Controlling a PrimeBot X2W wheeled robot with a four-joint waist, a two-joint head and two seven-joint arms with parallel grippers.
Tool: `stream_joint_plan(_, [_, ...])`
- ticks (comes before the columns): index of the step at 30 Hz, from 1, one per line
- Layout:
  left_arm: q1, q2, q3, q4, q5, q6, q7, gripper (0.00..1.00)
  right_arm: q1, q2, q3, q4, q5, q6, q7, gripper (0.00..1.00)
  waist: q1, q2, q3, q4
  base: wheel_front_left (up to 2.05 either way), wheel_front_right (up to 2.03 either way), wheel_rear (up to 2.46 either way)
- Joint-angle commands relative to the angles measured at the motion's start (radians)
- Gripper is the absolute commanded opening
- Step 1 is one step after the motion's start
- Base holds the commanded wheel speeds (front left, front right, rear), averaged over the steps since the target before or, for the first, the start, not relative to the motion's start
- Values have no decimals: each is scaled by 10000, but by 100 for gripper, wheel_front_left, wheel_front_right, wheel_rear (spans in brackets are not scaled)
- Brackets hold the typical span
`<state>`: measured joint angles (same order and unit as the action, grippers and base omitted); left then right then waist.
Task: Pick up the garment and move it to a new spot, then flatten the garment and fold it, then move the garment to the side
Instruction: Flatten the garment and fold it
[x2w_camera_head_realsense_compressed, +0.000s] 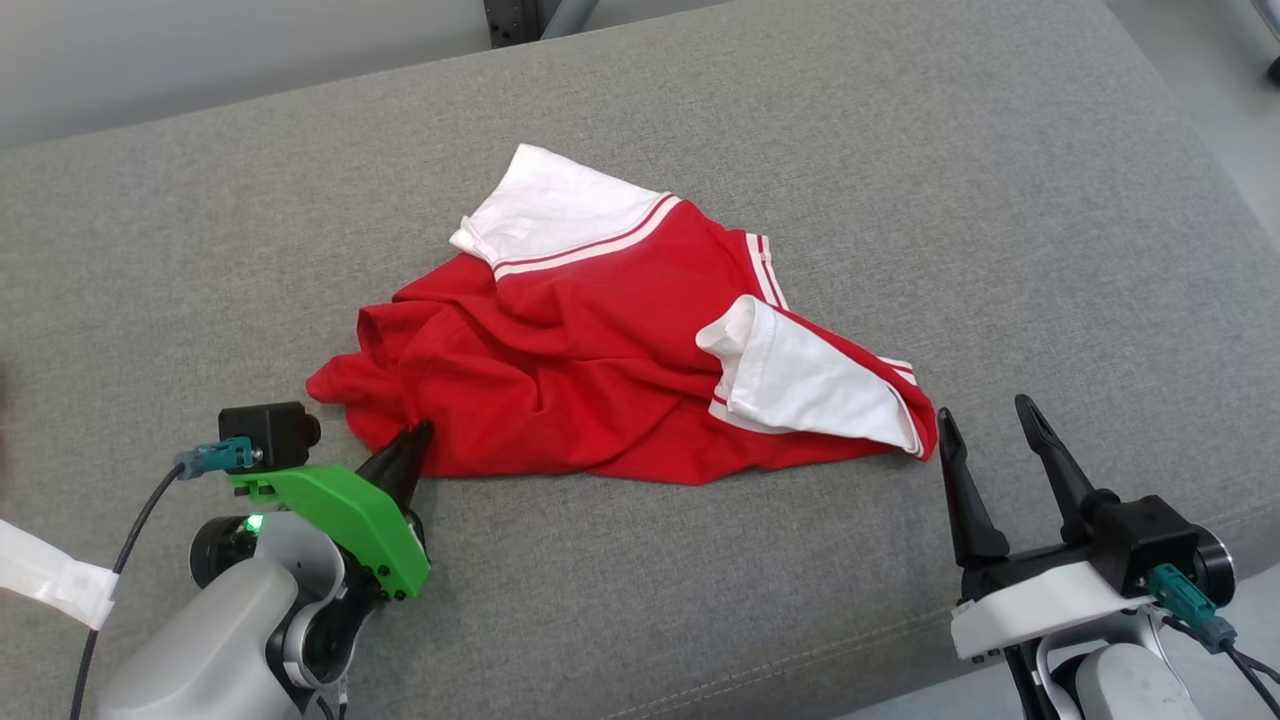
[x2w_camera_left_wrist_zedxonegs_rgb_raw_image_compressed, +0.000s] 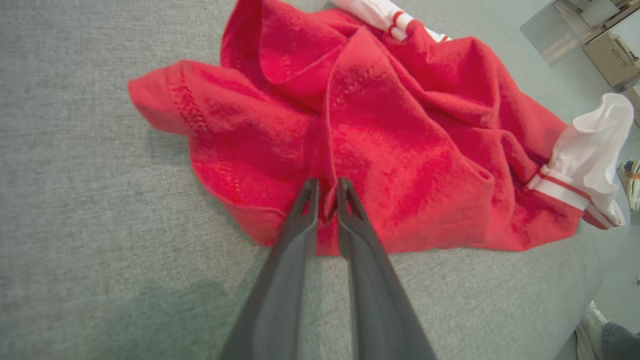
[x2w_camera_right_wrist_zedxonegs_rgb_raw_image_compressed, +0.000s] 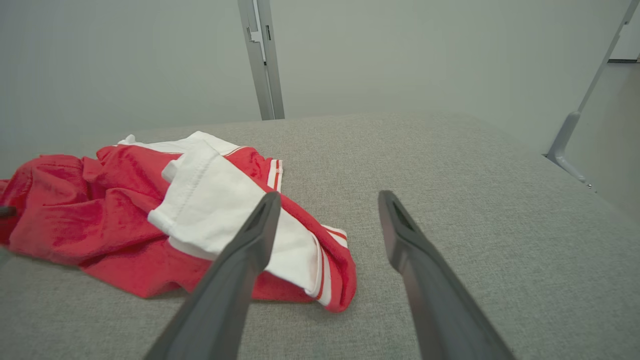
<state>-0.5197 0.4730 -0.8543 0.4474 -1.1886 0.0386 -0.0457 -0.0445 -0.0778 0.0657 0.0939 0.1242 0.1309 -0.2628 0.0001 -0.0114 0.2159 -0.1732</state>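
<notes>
This looks like a robotics lab or test room rather than a home. The wide grey upholstered cushion stands in pale surroundings, with a few other things around it. A metal frame post rises at the far side and an angled metal strut at the right. A cardboard box sits on the pale floor, and a person's shoe shows beside the cushion.

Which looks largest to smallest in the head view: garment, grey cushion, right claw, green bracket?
1. grey cushion
2. garment
3. green bracket and right claw: alike in apparent size, both close to the camera, so not ranked.
</notes>
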Motion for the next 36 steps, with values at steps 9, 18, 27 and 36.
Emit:
stream_joint_plan(9, [-115, 510, 949, -1980, -397, 187, -746, 0, 263, -17, -72, -14, -59, -3, -32, 100, -1, 114, -159, 457, 0, 0, 0])
stream_joint_plan(18, [-946, 709, 1210, -4387, -62, 1471, -283, 0, 114, -128, 128, 22, -20, -3, -32, 100, -1, 114, -97, 857, 0, 0, 0])
stream_joint_plan(27, [-3071, -344, 674, -2487, 571, 1343, 412, 0, -176, -217, 467, 133, 56, -3, -32, 100, -1, 114, 102, 276, 0, 0, 0])
stream_joint_plan(36, [-4681, -1229, 139, 1595, 1862, 1455, -376, 0, -289, -91, 671, 106, 109, -3, -32, 100, -1, 114, 706, -786, 0, 0, 0])
